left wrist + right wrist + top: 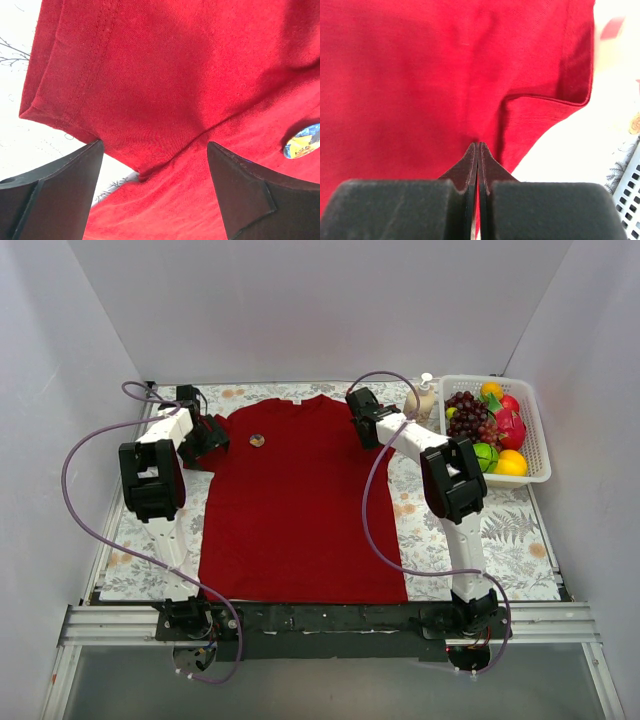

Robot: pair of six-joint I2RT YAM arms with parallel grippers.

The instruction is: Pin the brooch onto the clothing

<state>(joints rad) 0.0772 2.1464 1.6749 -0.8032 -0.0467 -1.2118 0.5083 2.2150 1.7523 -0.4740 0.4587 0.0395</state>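
Red clothing [290, 510] lies flat; brooch [302, 141] rests just right of the wide-open left gripper [154, 150], while the closed right gripper [478, 146] seemingly holds the cloth taut

The brooch [257, 440] is a tiny round speck on the T-shirt [300, 510] in the overhead view, its design too small to read. The left wrist view crops it at the right edge (a blue and yellow sliver shows). Whether the right gripper [478, 148], tips pressed together, pinches cloth cannot be told. The right wrist view's corner cuts off the white basket [631, 186].
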